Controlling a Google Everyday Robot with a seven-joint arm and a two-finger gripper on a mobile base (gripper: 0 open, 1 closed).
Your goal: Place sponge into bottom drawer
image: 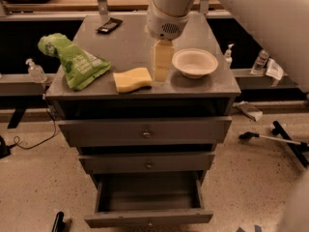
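Observation:
The pale yellow sponge lies flat on the grey cabinet top, near its front edge. My gripper hangs from the white arm over the cabinet top, just to the right of the sponge and left of the bowl, its yellowish fingers pointing down. It holds nothing that I can see. The bottom drawer is pulled out and open, and its tray shows nothing inside.
A green bag lies on the left of the cabinet top. A cream round bowl sits at the right. A black phone lies at the back. The two upper drawers are closed. Bottles stand on ledges at both sides.

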